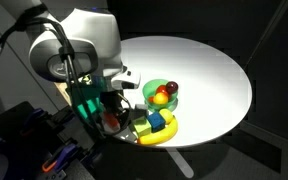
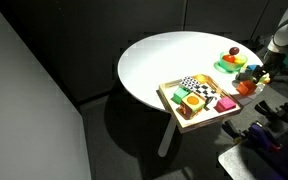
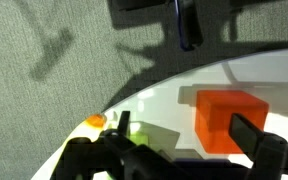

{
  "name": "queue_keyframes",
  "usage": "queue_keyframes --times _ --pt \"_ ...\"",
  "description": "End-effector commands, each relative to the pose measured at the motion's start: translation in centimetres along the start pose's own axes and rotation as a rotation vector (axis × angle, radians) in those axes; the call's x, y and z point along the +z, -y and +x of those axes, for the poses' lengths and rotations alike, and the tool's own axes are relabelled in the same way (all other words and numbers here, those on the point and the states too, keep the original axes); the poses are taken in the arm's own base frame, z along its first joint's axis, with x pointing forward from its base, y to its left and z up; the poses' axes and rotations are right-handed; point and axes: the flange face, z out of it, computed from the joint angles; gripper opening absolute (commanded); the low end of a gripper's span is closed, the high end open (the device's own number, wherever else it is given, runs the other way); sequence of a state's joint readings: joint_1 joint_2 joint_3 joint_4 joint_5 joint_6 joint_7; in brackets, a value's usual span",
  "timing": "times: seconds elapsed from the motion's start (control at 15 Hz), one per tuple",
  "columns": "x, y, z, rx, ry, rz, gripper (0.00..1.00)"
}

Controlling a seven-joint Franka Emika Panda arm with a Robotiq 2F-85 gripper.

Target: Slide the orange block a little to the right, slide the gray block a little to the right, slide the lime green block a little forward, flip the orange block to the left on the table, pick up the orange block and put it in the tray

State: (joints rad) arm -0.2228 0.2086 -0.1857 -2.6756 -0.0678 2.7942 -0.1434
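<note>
Orange block sits near the edge of the white table, below and by the right jaw of the wide-open gripper.

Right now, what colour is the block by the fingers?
The block is orange, clearest in wrist view.

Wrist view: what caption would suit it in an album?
Open gripper at the curved edge of the white table, the orange block close by its jaws.
</note>
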Motion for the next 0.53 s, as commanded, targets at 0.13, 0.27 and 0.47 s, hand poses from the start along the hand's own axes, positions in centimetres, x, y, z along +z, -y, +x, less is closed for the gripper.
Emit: queue_keyframes --times 0.13,0.27,0.47 --pt "-0.7 0.8 -0.6 -0.051 -0.007 0.036 1.00" --pt "-0.6 1.1 -0.6 -0.064 -0.006 0.043 1.00" --pt "-0.3 1.8 -0.6 -0.069 -0.005 0.041 1.00"
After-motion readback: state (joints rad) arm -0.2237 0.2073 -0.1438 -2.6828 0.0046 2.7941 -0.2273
